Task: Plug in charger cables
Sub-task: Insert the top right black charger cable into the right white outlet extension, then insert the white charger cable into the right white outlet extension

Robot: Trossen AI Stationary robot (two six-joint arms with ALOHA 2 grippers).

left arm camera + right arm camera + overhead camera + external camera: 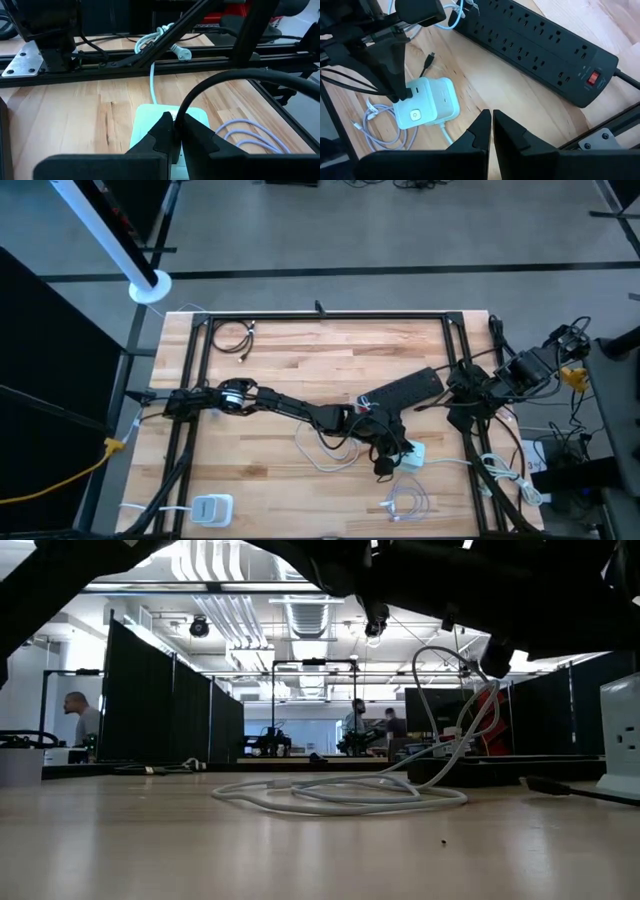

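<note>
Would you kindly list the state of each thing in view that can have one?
left gripper: shut on a black cable, at the white charger block.
black cable: held, arching up from the gripper.
white charger block: flat on the table, a cable being plugged in.
black power strip: sockets empty.
right gripper: shut, holding nothing.

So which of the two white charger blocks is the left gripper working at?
The one right of centre, under the left gripper; the other block sits untouched at the front left.
</note>
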